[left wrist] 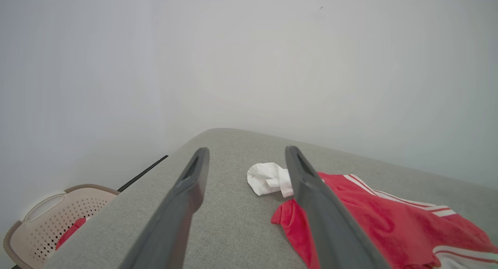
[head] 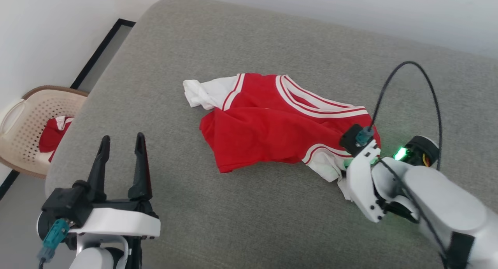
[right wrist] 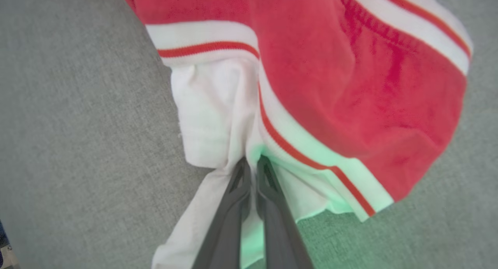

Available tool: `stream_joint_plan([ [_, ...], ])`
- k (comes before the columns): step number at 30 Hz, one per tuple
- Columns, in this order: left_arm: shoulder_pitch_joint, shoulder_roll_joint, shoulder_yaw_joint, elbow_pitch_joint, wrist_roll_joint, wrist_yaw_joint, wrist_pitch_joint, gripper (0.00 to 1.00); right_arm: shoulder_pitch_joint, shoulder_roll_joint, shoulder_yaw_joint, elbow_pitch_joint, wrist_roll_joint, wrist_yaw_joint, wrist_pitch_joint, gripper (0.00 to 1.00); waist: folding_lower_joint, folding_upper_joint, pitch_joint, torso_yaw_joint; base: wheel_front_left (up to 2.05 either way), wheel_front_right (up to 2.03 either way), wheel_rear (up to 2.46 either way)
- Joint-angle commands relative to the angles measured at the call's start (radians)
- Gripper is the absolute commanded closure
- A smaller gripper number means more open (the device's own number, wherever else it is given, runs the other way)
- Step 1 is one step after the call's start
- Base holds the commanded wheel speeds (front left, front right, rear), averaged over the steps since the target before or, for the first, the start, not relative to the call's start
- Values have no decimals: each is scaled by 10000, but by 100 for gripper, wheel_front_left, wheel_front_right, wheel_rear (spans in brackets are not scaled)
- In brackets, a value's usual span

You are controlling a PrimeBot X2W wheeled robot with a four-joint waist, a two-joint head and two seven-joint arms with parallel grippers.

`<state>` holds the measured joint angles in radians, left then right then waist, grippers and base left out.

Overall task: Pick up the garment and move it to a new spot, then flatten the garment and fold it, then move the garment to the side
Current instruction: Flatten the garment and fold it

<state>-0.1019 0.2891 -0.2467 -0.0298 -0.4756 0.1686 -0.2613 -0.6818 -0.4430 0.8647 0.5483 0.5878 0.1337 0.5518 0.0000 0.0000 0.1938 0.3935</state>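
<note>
From the head camera I see the garment (head: pixel 268 129) lying crumpled near the middle of the grey cushion (head: pixel 249 222), red body bunched up, one white sleeve (head: pixel 202 93) thrown out at its far left end and the other at its lower right. My left gripper (head: pixel 122 138) hovers at the lower left, jaws spread wide with nothing between them, well apart from the cloth. My right gripper (head: pixel 356 166) is down at the garment's lower right corner, right at the white sleeve there, but its fingers are hidden under the wrist housing, so from here I cannot tell how they stand. Off the cushion's left edge a pale perforated basket (head: pixel 35 125) sits on the floor with another piece of red cloth (head: pixel 52 134) in it. In the left wrist view, the left gripper (left wrist: pixel 247 150) points along the cushion toward the pale wall (left wrist: pixel 272 66), fingers wide; the garment (left wrist: pixel 373 222) lies to the right of them and beyond, untouched, its white sleeve (left wrist: pixel 268 177) showing in the gap between the two fingers. In the right wrist view, the right gripper (right wrist: pixel 253 162) has its fingers drawn almost together, and a pinch of the white sleeve (right wrist: pixel 210 113) appears to be caught between the tips. The red body of the garment (right wrist: pixel 330 86) spreads up and to the right of the tips, resting on the cushion (right wrist: pixel 78 144).
</note>
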Motion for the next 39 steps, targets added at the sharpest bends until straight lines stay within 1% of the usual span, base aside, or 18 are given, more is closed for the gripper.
stream_joint_plan([
  [1, 154, -118, 204, 5, 156, -129, -54, 0, 152, -459, 191, 15, 149, -55, 14, 100, 0, 0, -45, -116, 0, 0, 0],
  [5, 435, -462, 762, 6, 465, -446, -54, 0, -169, -1359, 400, -1081, 693, -54, -3, 100, 0, 0, -104, -439, 0, 0, 0],
  [8, 563, -681, 1104, 48, 667, -699, -55, 0, -176, -2188, 427, -1937, 1081, -40, 99, 100, 0, 0, -132, -652, 0, 0, 0],
  [9, 619, -843, 1261, 91, 803, -865, -53, 0, -103, -2901, 369, -2409, 1246, -40, 174, 100, 0, 0, -129, -746, 0, 0, 0],
  [10, 630, -897, 1320, 120, 883, -948, -53, 0, -7, -3243, 329, -2637, 1377, -40, 230, 100, 0, 0, -128, -781, 0, 0, 0],
  [14, 648, -1125, 1569, 253, 1031, -1240, -55, 0, 371, -4475, 81, -3265, 1750, -40, 399, 100, 0, 0, -138, -853, 0, 0, 0],
  [19, 669, -1313, 1759, 431, 1276, -1530, -54, 0, 1020, -5619, -236, -3699, 2192, -40, 622, 100, 0, 0, -199, -838, 0, 0, 0],
  [20, 669, -1313, 1759, 431, 1276, -1530, -54, 0, 1020, -5619, -236, -3699, 2192, -40, 622, 100, 0, 0, -199, -838, 0, 0, 0],
  [23, 701, -1405, 1869, 504, 1376, -1685, -54, 0, 1453, -6057, -227, -3826, 2155, -40, 806, 100, 0, 0, -253, -810, 0, 0, 0],
  [24, 711, -1428, 1898, 537, 1408, -1704, -54, 0, 1602, -6049, -233, -3790, 2195, -40, 811, 100, 0, 0, -273, -805, 0, 0, 0],
  [26, 734, -1460, 1968, 592, 1436, -1794, -54, 0, 1843, -5856, -339, -3570, 2291, -40, 696, 100, 0, 0, -308, -806, 0, 0, 0],
  [28, 754, -1471, 2012, 654, 1468, -1880, -54, 0, 2018, -5492, -479, -3175, 2283, -40, 490, 100, 0, 0, -334, -826, 0, 0, 0],
  [29, 761, -1477, 2038, 683, 1483, -1924, -54, 0, 2073, -5249, -564, -2916, 2246, -38, 362, 93, 0, 0, -346, -842, 0, 0, 0],
  [30, 766, -1472, 2038, 736, 1497, -1981, -54, 0, 2134, -5020, -624, -2690, 2172, -38, 254, 67, 0, 0, -356, -863, 0, 0, 0],
  [31, 751, -1470, 2040, 774, 1483, -2025, -54, 0, 2146, -4788, -720, -2474, 2105, -38, 115, 32, 0, 0, -362, -891, 0, 0, 0],
  [32, 714, -1441, 2045, 818, 1495, -2062, -54, 0, 2133, -4587, -828, -2271, 2014, -38, -21, 0, 0, 0, -365, -921, 0, 0, 0],
  [36, 439, -1218, 1985, 912, 1394, -2245, 139, 0, 2080, -4074, -1182, -2035, 1851, -31, -295, 0, 0, 0, -408, -1146, 0, 0, 0],
  [39, 172, -975, 1934, 798, 1186, -2416, 589, 0, 2181, -3956, -1706, -2318, 1977, -34, -512, 0, 0, 0, -485, -1400, 0, 0, 0],
])
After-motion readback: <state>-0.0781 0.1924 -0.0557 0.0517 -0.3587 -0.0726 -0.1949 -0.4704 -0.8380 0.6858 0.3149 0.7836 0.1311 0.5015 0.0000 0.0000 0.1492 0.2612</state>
